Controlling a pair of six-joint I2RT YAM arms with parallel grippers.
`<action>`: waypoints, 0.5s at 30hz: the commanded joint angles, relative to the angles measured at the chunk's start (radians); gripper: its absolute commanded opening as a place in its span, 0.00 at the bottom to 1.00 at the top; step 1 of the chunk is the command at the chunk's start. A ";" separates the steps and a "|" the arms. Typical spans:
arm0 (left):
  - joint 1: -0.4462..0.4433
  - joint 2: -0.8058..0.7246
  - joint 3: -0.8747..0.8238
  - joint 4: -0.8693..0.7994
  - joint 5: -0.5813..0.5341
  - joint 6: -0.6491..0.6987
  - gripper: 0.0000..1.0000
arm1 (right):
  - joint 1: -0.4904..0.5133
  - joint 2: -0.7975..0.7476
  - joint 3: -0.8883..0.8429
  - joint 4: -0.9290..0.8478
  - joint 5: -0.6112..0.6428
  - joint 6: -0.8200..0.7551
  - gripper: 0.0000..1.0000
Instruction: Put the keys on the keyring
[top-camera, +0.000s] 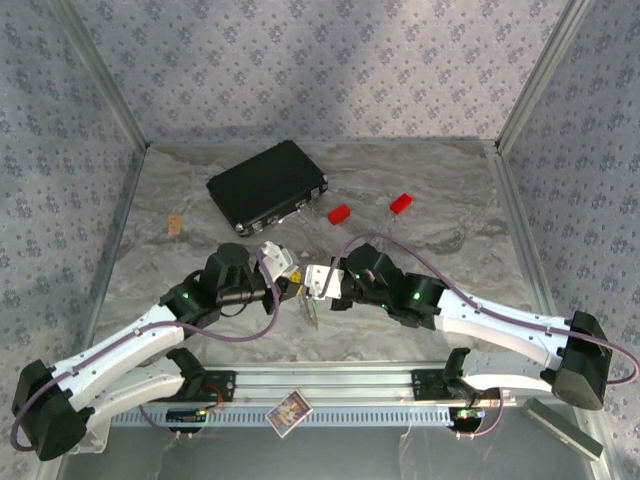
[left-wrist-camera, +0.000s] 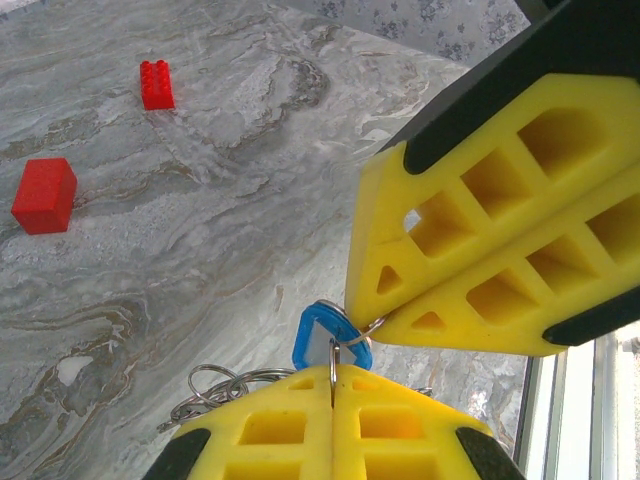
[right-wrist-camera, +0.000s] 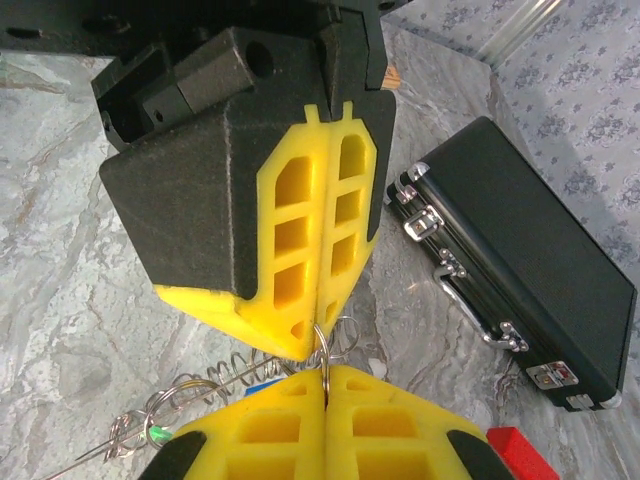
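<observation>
My left gripper (top-camera: 296, 283) and right gripper (top-camera: 312, 287) meet tip to tip above the table's middle. In the left wrist view the left gripper (left-wrist-camera: 333, 372) is shut on a thin silvery ring of the keyring (left-wrist-camera: 214, 385), and the blue-headed key (left-wrist-camera: 318, 334) hangs on that ring just past the tips. The right gripper (left-wrist-camera: 385, 318) pinches a wire loop beside the blue head. From the right wrist, the right gripper (right-wrist-camera: 323, 372) is shut on the ring, the left gripper (right-wrist-camera: 318, 345) clamps it from above, and the keyring's coils (right-wrist-camera: 215, 375) trail left to the green-headed key (right-wrist-camera: 157, 435).
A black case (top-camera: 268, 185) lies at the back left of the marble table (top-camera: 450, 250), with two red bricks (top-camera: 339, 213) (top-camera: 401, 203) to its right. A small card (top-camera: 290, 410) rests on the front rail. Metal frame posts line both sides.
</observation>
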 joint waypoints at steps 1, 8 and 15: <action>-0.002 -0.008 0.019 0.063 0.027 -0.002 0.00 | -0.001 -0.001 0.031 0.020 -0.024 -0.004 0.00; -0.002 -0.008 0.019 0.065 0.029 -0.002 0.00 | -0.002 0.012 0.033 0.017 -0.021 -0.007 0.00; -0.002 -0.005 0.018 0.068 0.030 0.000 0.00 | 0.001 0.019 0.037 -0.003 -0.036 -0.010 0.00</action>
